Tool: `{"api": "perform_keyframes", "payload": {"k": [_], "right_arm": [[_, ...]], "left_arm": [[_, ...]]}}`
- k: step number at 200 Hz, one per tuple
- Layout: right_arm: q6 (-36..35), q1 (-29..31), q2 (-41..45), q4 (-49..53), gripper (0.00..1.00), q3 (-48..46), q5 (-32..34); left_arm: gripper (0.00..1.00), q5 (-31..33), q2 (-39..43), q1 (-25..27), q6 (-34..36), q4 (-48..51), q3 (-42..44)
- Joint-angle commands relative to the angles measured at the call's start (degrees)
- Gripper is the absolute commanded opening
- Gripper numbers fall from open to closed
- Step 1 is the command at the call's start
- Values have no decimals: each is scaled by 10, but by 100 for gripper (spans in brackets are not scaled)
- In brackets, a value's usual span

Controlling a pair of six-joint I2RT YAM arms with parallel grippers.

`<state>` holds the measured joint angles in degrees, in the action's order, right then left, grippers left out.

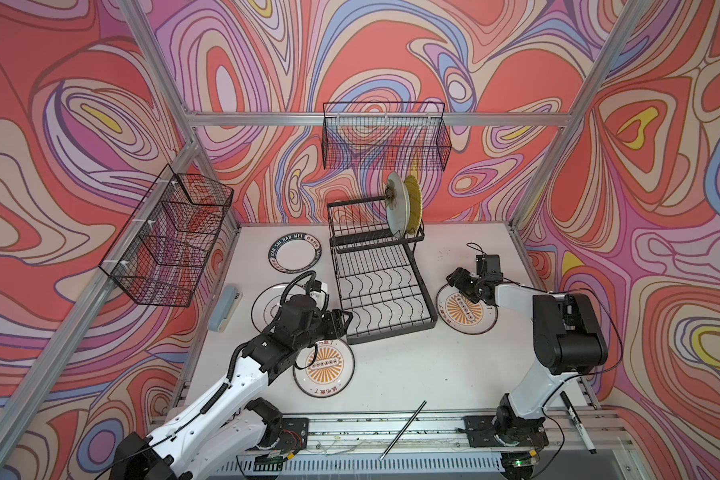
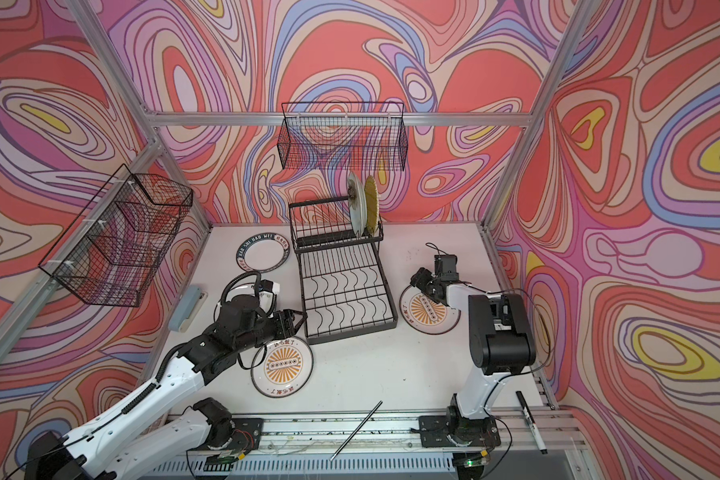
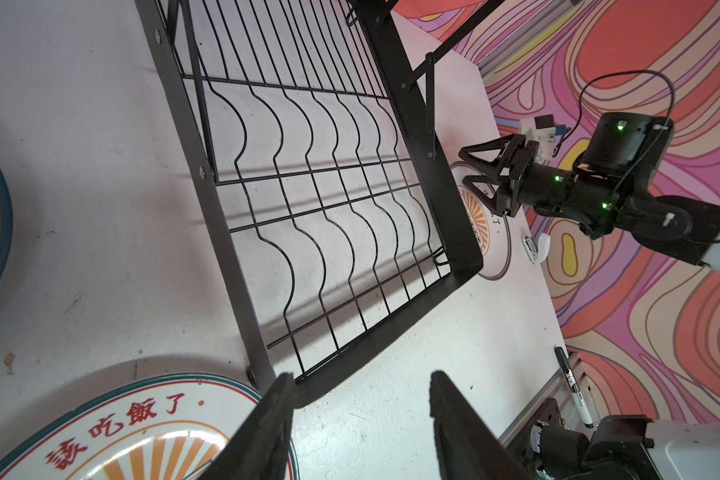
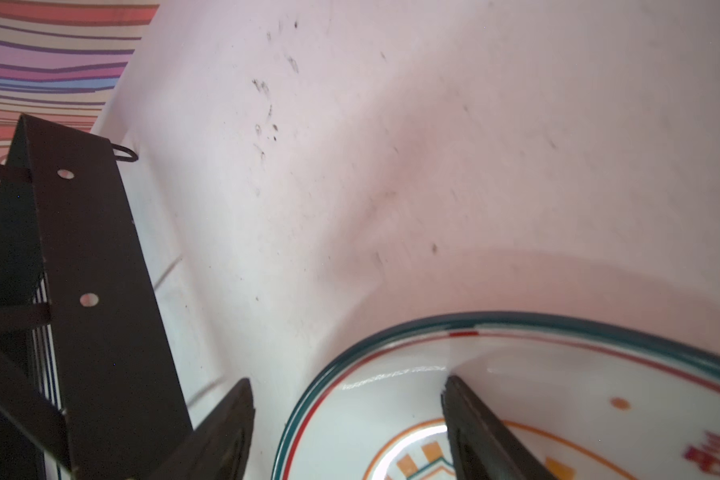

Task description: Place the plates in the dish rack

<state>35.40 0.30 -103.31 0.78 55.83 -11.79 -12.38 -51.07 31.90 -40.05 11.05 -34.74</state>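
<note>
The black wire dish rack point(image 1: 391, 335) stands mid-table; a pale green flowered plate point(image 1: 395, 205) and a yellow plate point(image 1: 415, 203) stand upright in its upper tier. Flat on the table lie a black lettered-rim plate point(image 1: 295, 252), a dark-ringed white plate point(image 1: 262, 305) partly under my left arm, and two sunburst plates point(image 1: 324, 368) point(image 1: 466, 311). My left gripper point(image 1: 344, 322) point(image 3: 361, 377) is open and empty at the rack's front left corner. My right gripper point(image 1: 454, 282) point(image 4: 346, 382) is open, its jaws astride the right sunburst plate's rim point(image 4: 391, 345).
Two black mesh baskets point(image 1: 385, 137) point(image 1: 171, 241) hang on the back and left walls. A blue-grey case point(image 1: 225, 308) lies at the table's left edge. A metal rod point(image 1: 404, 428) and a black marker point(image 1: 578, 424) rest on the front rail.
</note>
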Motion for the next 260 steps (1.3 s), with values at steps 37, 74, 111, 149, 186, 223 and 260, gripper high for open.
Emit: {"api": "perform_keyframes", "payload": {"k": [37, 74, 111, 149, 186, 223, 260], "right_arm": [[-23, -8, -118, 46, 71, 158, -27], [-24, -8, -102, 50, 70, 175, -30], [-29, -23, -54, 50, 70, 142, -30], [-29, -50, 13, 41, 70, 85, -44], [-26, -94, 77, 38, 70, 28, -64], [-28, -146, 122, 37, 70, -20, -81], [-25, -195, 141, 26, 70, -65, -109]], "left_arm": [[56, 9, 18, 2, 7, 25, -18], [56, 13, 26, 2, 8, 34, -19], [56, 12, 28, 2, 9, 33, -17], [56, 11, 28, 2, 8, 29, -11], [56, 10, 28, 2, 8, 25, -7], [56, 10, 26, 3, 9, 21, -3], [56, 10, 25, 2, 10, 20, 0]]}}
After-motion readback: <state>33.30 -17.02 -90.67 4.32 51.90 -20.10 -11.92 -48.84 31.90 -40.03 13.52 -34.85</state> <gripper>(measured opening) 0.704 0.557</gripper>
